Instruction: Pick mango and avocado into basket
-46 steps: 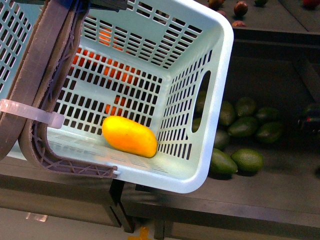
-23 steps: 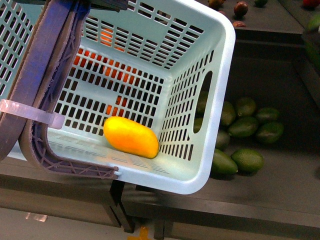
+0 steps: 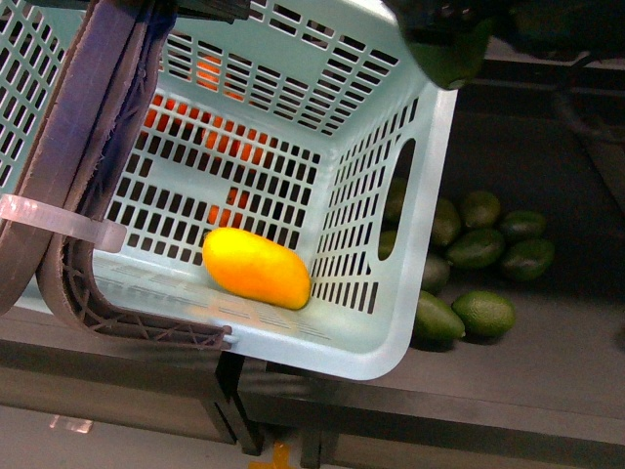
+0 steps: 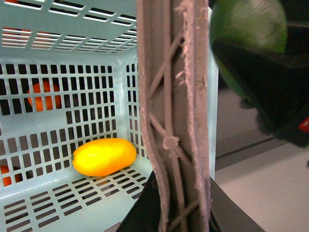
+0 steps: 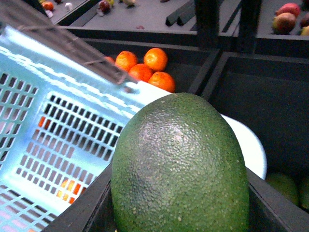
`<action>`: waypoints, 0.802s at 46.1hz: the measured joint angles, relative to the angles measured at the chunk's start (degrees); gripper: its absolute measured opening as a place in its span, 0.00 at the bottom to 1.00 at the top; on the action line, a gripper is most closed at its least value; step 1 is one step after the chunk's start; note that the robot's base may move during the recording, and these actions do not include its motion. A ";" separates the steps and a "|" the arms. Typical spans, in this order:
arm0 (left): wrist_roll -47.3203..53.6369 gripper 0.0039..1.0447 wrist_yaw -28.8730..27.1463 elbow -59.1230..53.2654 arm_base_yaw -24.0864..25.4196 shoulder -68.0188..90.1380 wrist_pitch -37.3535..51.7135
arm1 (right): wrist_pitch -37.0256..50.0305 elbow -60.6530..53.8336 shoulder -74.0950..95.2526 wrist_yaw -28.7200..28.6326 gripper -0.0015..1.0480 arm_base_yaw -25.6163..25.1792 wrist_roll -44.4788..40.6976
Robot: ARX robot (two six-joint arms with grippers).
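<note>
Right gripper (image 5: 181, 205): dark fingers (image 5: 277, 208) closed on either side of the avocado (image 5: 178, 145), held over the far right corner of the basket (image 3: 430, 195). Left gripper (image 4: 181, 220): fingers clamped on the brown handle (image 4: 174, 96), basket tilted. Mango (image 3: 256, 267): lying on the slotted basket floor, close to the right wall. Loose avocados (image 3: 479, 249): on the dark shelf right of the basket. Oranges (image 5: 145, 65): in the bin beyond it.
</note>
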 joint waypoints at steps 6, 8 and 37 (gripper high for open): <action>0.00 0.07 0.07 0.00 0.00 0.00 0.00 | 0.00 0.79 2.40 1.86 0.54 2.78 0.39; 0.00 0.07 -0.02 0.00 0.02 0.00 0.00 | 0.00 1.01 3.15 2.23 0.54 2.93 0.68; -0.07 0.07 -0.24 -0.02 0.02 0.04 0.00 | 3.50 -13.57 -26.12 7.87 0.93 -6.82 1.99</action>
